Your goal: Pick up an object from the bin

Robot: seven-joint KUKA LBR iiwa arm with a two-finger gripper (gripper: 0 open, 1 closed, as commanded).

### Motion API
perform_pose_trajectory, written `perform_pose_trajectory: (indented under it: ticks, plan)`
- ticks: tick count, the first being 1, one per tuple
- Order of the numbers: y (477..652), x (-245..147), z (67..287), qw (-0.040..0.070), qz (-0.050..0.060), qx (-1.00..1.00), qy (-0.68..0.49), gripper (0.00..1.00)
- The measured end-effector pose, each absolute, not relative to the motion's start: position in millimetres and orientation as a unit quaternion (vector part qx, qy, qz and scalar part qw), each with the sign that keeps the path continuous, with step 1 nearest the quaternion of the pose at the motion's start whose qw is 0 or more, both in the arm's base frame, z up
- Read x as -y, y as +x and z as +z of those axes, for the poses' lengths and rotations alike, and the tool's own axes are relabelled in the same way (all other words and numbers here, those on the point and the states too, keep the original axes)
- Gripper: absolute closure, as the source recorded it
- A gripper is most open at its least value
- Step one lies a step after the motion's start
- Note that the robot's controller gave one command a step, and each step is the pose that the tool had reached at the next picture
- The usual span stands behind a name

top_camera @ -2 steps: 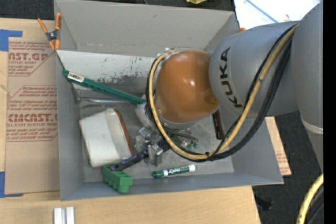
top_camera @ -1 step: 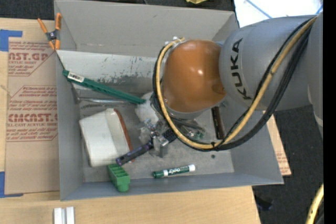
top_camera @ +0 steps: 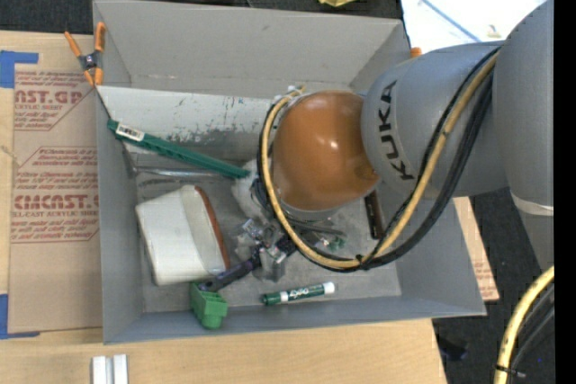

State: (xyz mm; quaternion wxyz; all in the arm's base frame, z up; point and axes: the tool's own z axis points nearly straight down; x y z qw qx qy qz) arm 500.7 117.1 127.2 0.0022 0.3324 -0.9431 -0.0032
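- My bin (top_camera: 243,45) is grey metal. The arm (top_camera: 450,130) comes into it from the right, with its orange cover (top_camera: 319,148) over the middle of the floor.
- A long green stick (top_camera: 184,155) lies tilted along the back left of the floor, with a white label at its upper left end.
- Below it, on the left, sits a white block (top_camera: 173,236) with a brown edge down its right side. It is the biggest thing in there.
- A small green block (top_camera: 209,306) lies near the front wall, just below the white block's lower right corner.
- A dark stick (top_camera: 232,272) runs from the green block up and to the right, toward the gripper.
- A marker (top_camera: 298,293), white with a green cap and green lettering, lies flat near the front wall, right of the green block.
- A black thing (top_camera: 372,216) shows on the floor at the right, just beside the arm's cable (top_camera: 264,162). I cannot say what it is.
- The gripper (top_camera: 267,254) is low in the bin under the orange cover, just right of the white block and just above the marker.
- The dark stick is nearest to it, and its upper end reaches the gripper's tip. I cannot tell whether they touch.
- I cannot tell whether the gripper is spread or closed, or whether it holds anything. The cover and cable hide too much of it.
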Motion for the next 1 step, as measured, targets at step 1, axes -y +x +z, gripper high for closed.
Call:
perform_pose_trajectory:
  ticks: [1]
  plan:
    - [502.6,-115.6,224.9,0.002,-0.004,0.959,0.283,1.0]
